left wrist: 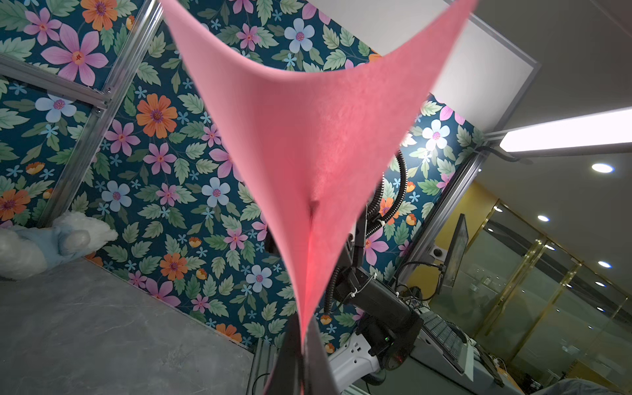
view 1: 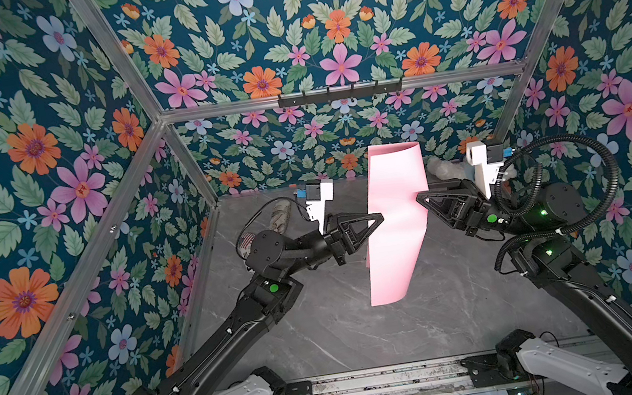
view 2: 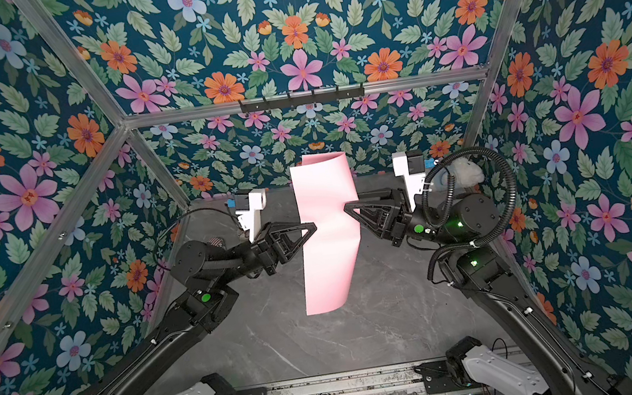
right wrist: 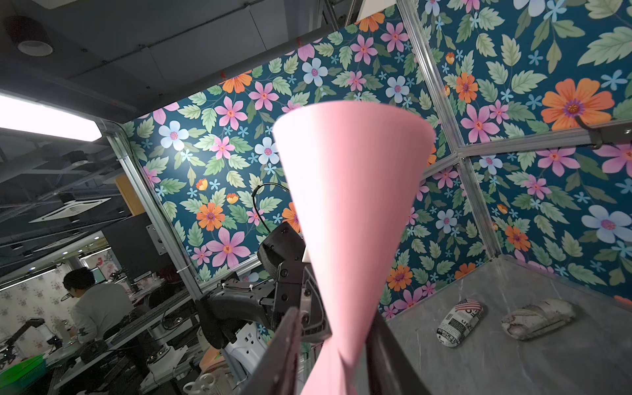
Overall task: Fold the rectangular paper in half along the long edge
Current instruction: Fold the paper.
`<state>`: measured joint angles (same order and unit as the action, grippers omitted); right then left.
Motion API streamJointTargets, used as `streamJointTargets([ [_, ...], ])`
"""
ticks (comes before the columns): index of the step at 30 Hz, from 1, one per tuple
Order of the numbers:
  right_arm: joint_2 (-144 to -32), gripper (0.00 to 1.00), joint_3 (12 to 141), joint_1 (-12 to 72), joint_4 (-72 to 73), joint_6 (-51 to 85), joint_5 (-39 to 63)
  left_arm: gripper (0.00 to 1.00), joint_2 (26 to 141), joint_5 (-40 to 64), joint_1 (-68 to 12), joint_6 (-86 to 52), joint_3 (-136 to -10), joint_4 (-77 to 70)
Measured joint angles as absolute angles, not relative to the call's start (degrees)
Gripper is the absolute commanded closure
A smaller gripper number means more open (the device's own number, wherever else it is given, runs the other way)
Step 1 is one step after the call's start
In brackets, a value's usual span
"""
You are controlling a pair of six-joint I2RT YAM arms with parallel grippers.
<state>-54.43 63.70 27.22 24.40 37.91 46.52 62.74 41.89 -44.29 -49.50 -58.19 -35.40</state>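
In both top views the paper [view 1: 396, 216] [view 2: 327, 226] is held up over the middle of the counter [view 1: 346, 337] [view 2: 285, 349], its long edges running from the front edge toward the back. Its far end curls over in front of the back wall and its near end sags. The left hand [view 1: 380, 218] [view 2: 313, 226] meets one long edge and the right hand [view 1: 419, 197] [view 2: 346, 207] the opposite one, both about midway along. A soft toy [view 1: 442, 170] [view 2: 462, 178] lies in the back right corner.

In the left wrist view the left hand [left wrist: 302, 342] is fully closed, pinching the paper [left wrist: 307, 154], which fans out wide from the tips with a small crease.

In the right wrist view the right hand [right wrist: 337, 318] stands a little apart. The paper [right wrist: 349, 188] narrows to a twisted waist between its fingers [right wrist: 383, 335], touching one with a gap to the other
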Motion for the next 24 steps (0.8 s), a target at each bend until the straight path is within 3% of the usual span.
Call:
streamJointTargets([
  [2, -54.74, 0.96, 63.83, 27.11, 25.12, 38.61, 46.50, 1.00, 62.74, 41.87, -44.29, -49.50, -58.19, -35.14],
  [3, -54.92, 0.81, 63.92, 27.07, 25.32, 38.54, 46.57, 1.00, 62.74, 41.85, -44.29, -49.52, -58.19, -35.09],
  [4, -55.11, 0.79, 64.01, 27.03, 25.52, 38.61, 46.52, 1.00, 62.74, 41.82, -44.29, -49.50, -58.19, -35.09],
  [6, -55.51, 0.97, 64.38, 26.81, 26.17, 38.74, 46.24, 1.00, 62.74, 41.89, -44.29, -49.50, -58.19, -34.79],
  [7, -55.70, 1.00, 64.55, 26.63, 26.81, 38.76, 46.24, 1.00, 62.74, 41.91, -44.29, -49.50, -58.15, -34.63],
  [9, -56.16, 1.00, 64.88, 26.48, 27.75, 39.55, 46.35, 1.00, 62.74, 41.87, -44.29, -49.50, -58.08, -34.61],
  [10, -56.55, 0.86, 65.23, 26.48, 28.03, 39.72, 46.59, 1.00, 62.72, 41.85, -44.29, -49.52, -58.04, -34.65],
  [11, -56.88, 0.83, 65.63, 26.41, 28.05, 40.03, 46.63, 1.00, 62.72, 41.82, -44.29, -49.52, -58.04, -34.70],
  [14, -57.54, 1.00, 66.72, 25.87, 29.04, 39.94, 46.28, 1.00, 62.63, 41.87, -44.29, -49.52, -57.80, -34.44],
  [15, -57.67, 1.00, 67.02, 25.87, 29.36, 39.99, 46.35, 1.00, 62.59, 41.87, -44.29, -49.52, -57.76, -34.30],
  [16, -57.89, 0.85, 67.37, 25.89, 29.54, 40.42, 46.57, 1.00, 62.50, 41.82, -44.29, -49.52, -57.76, -34.30],
  [17, -58.11, 0.81, 67.72, 25.82, 29.61, 40.42, 46.72, 1.00, 62.37, 41.82, -44.29, -49.52, -57.76, -34.30],
  [19, -58.43, 1.00, 68.49, 25.43, 29.52, 40.29, 46.48, 1.00, 62.06, 41.87, -44.29, -49.52, -57.71, -34.24],
  [21, -58.59, 0.97, 69.08, 25.08, 29.80, 40.14, 46.50, 1.00, 62.02, 41.87, -44.29, -49.50, -57.69, -34.22],
  [22, -58.70, 0.84, 69.36, 25.12, 29.74, 40.36, 46.54, 1.00, 62.02, 41.82, -44.29, -49.50, -57.67, -34.20],
  [23, -58.85, 0.84, 69.63, 25.12, 29.74, 40.38, 46.70, 1.00, 62.02, 41.80, -44.29, -49.52, -57.67, -34.20],
  [24, -59.02, 0.92, 69.95, 24.97, 29.71, 40.38, 46.63, 1.00, 62.02, 41.78, -44.29, -49.50, -57.67, -34.22],
])
